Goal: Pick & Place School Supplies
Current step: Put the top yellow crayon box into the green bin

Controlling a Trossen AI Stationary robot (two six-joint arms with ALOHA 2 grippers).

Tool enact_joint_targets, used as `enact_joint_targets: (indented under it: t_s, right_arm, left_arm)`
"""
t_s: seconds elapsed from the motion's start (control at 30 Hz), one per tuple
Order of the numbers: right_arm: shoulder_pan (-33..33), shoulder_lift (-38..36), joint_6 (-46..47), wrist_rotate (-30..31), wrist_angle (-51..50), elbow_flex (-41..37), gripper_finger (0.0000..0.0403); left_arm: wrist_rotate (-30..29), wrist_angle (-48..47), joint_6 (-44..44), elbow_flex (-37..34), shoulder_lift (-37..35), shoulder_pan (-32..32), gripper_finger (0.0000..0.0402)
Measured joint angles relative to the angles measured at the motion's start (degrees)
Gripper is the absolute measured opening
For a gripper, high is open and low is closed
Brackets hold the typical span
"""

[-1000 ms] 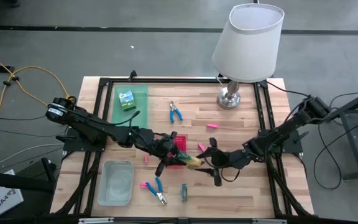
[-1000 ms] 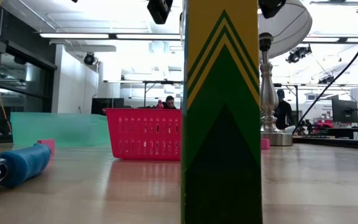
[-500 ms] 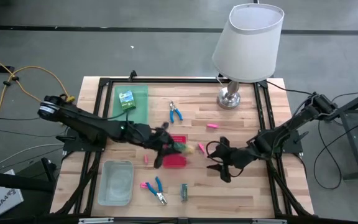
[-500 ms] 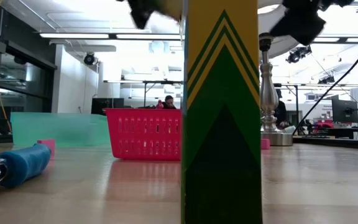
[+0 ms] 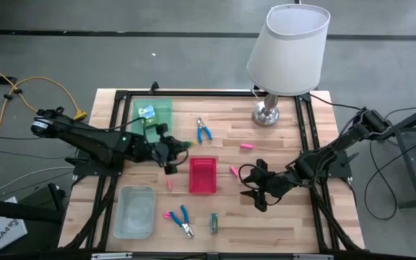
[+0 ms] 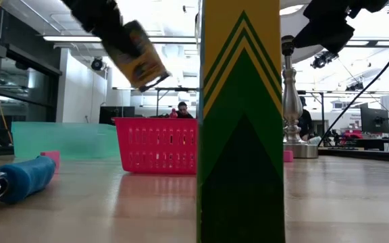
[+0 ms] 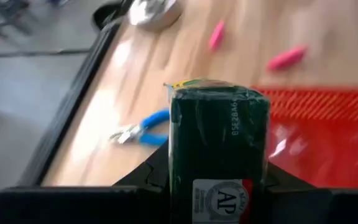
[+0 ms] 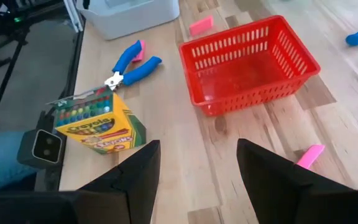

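Overhead, a wooden surface [image 5: 280,155] w/ a red mesh basket [image 5: 202,175] at centre. The left end effector [image 5: 170,149], just left of the basket and beside the green tray [image 5: 163,119] at the far left, is clenched on a green-and-yellow crayon box [image 6: 139,55]. The box is held tilted and clear of the surface, prob. in transit, not yet set down.

The right end effector [image 5: 255,189], right of the basket, stands released w/ nothing between its fingers, likely waiting or lining up for the next item. A pink eraser [image 5: 233,171] lies between it and the basket.

Other supplies are spread out:
- a 2nd box [image 5: 146,114] on the tray
- a 3rd box [image 5: 213,222] upright at the near edge, close to the low camera
- blue-handled pliers [image 5: 204,130] far centre
- another blue-handled pair [image 5: 177,217] near the clear bin [image 5: 134,211]

A lamp [image 5: 284,58] stands at far right.
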Motion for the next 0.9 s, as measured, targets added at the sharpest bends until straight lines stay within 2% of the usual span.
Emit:
enact_joint_targets:
  t_s: [0.13, 0.23, 0.33, 0.5, 0.7, 0.9]
  right_arm:
    - [0.00, 0.00, -0.01, 0.06, 0.25, 0.00, 0.0203]
    - [0.00, 0.00, -0.01, 0.06, 0.48, 0.00, 0.0203]
    - [0.00, 0.00, -0.01, 0.08, 0.52, 0.00, 0.0203]
    - [0.00, 0.00, -0.01, 1.34, 1.06, 0.00, 0.0203]
    - [0.00, 0.00, -0.01, 1.43, 1.99, 0.00, 0.0204]
    - [0.00, 0.00, -0.01, 1.39, 2.11, 0.00, 0.0204]
  left_arm:
    - [-5.59, -7.59, -0.08, 0.00, -0.50, -0.20, 0.0095]
    - [-7.62, -12.68, -0.88, 0.00, -0.48, 0.30, 0.0095]
    - [-8.42, -16.96, -3.72, 0.00, -0.48, 1.56, 0.0095]
    - [-13.56, -24.34, -8.92, 0.00, -0.45, 4.87, 0.0095]
    - [-13.04, -26.73, -10.10, -1.17, -0.45, 11.31, 0.0095]
    - [-15.36, -26.58, -9.66, -6.16, -0.43, 16.42, 0.0095]
